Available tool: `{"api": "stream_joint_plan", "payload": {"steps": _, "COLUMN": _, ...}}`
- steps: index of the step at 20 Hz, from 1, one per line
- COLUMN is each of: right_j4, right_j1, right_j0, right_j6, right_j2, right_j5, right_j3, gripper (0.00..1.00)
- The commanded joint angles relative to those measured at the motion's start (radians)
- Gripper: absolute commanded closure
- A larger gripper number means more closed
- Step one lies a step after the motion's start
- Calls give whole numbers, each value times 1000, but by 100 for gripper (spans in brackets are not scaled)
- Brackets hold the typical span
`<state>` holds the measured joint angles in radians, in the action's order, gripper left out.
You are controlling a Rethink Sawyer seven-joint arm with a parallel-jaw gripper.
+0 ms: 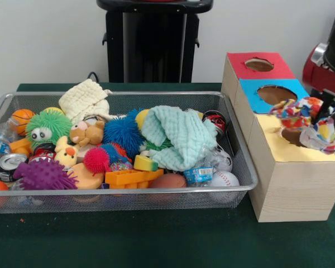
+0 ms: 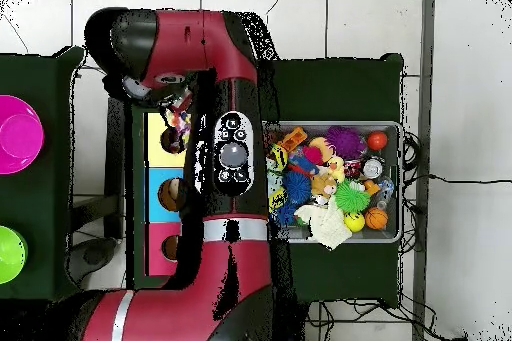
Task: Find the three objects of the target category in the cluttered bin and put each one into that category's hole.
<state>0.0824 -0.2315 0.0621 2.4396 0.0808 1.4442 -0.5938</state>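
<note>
The wire mesh bin [image 1: 251, 181] holds the cream waffle cloth [image 1: 86, 99] at its back left and the mint-green waffle cloth [image 1: 176, 137] right of the middle, on top of the toys. The white dotted cloth [image 1: 301, 120] hangs bunched just above the round hole [image 1: 293, 137] in the yellow top of the wooden box. My gripper [image 1: 325, 113] comes in from the right edge, shut on this cloth. In the overhead view the dotted cloth [image 2: 178, 117] shows under the wrist, over the yellow top [image 2: 157, 147]. The bin [image 2: 398, 182] lies to the right of the arm.
The blue-topped hole [image 1: 276, 94] and red-topped hole [image 1: 259, 65] lie behind the yellow one. Spiky balls [image 1: 123, 133], plush animals [image 1: 86, 134], cans, a baseball [image 1: 224, 178] and blocks fill the bin. A pink bowl [image 2: 15, 135] and a green bowl [image 2: 8, 254] stand at the left.
</note>
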Motion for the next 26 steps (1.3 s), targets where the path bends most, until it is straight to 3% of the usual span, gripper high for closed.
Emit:
{"api": "stream_joint_plan", "payload": {"steps": 1, "right_j4": 93, "right_j1": -76, "right_j0": 19, "right_j6": 330, "right_j2": -34, "right_j5": -146, "right_j3": -349, "gripper": 100}}
{"api": "stream_joint_plan", "payload": {"steps": 5, "right_j4": 130, "right_j1": -65, "right_j0": 30, "right_j6": 327, "right_j2": -31, "right_j5": -171, "right_j3": -402, "gripper": 100}}
{"api": "stream_joint_plan", "payload": {"steps": 14, "right_j4": 52, "right_j1": -11, "right_j0": 53, "right_j6": 200, "right_j2": 10, "right_j5": -339, "right_j3": -455, "gripper": 100}}
{"api": "stream_joint_plan", "payload": {"steps": 20, "right_j4": 18, "right_j1": -40, "right_j0": 50, "right_j6": 115, "right_j2": 22, "right_j5": -253, "right_j3": -424, "gripper": 100}}
{"api": "stream_joint_plan", "payload": {"steps": 26, "right_j4": 10, "right_j1": -53, "right_j0": 17, "right_j6": 52, "right_j2": 15, "right_j5": -44, "right_j3": -293, "gripper": 100}}
